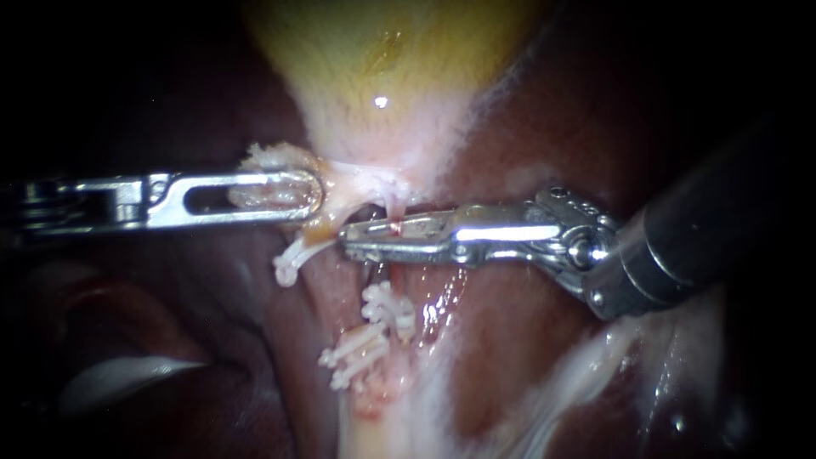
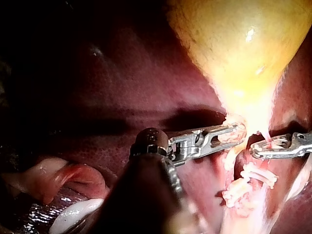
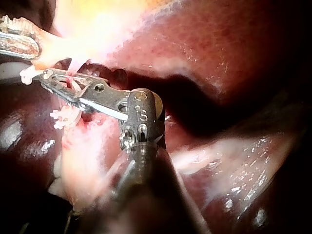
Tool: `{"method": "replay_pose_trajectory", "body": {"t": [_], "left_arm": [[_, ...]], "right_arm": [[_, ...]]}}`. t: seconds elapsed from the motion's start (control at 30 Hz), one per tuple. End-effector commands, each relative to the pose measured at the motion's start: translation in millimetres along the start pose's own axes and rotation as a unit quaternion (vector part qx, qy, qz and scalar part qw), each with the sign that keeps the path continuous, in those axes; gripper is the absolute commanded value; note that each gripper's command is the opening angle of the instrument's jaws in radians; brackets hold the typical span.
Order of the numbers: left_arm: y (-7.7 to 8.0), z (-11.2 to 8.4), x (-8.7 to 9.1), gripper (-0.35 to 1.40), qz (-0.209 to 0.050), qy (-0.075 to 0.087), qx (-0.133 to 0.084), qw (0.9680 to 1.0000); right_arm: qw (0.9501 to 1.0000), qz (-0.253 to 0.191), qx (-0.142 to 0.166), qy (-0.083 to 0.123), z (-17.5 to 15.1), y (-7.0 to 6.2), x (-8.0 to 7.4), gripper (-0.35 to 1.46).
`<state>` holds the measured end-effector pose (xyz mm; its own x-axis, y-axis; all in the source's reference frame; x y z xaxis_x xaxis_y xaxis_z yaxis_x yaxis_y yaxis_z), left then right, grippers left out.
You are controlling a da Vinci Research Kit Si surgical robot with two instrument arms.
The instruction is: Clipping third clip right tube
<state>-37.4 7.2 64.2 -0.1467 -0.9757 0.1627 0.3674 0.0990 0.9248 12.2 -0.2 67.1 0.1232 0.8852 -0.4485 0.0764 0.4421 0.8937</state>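
The yellow gallbladder [image 1: 382, 51] narrows to a pale neck. My left instrument [image 1: 310, 194] comes in level from the left, its slotted jaws shut on frayed neck tissue. A thin pink right tube [image 1: 393, 206] drops from the neck. My right instrument [image 1: 350, 239] reaches in from the right, its long jaws nearly parallel and closed on that tube from both sides. Two white clips [image 1: 387, 310] [image 1: 357, 353] sit lower on the same tube. Another white clip [image 1: 293, 259] sits on the left tube. In the right wrist view the jaws [image 3: 48, 75] grip the tube just under the neck.
Dark red liver [image 1: 527, 110] surrounds the site, with pale wet tissue [image 1: 578, 374] at the lower right. The left wrist view shows both instruments' tips [image 2: 236, 132] [image 2: 256, 151] close together under the gallbladder [image 2: 234, 39], with the clips [image 2: 253, 175] just below.
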Motion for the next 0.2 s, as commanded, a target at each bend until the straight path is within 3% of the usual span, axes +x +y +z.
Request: {"method": "replay_pose_trajectory", "body": {"t": [0.03, 0.2], "left_arm": [[0.0, 0.0, 0.0, -0.35, 0.0, 0.0, 0.0, 1.0], [0.0, 0.0, 0.0, -0.35, 0.0, 0.0, 0.0, 1.0]], "right_arm": [[1.0, 0.0, 0.0, 0.0, 0.0, 0.0, 0.0, -0.35], [1.0, 0.0, 0.0, 0.0, 0.0, 0.1, 0.1, -0.35]]}}
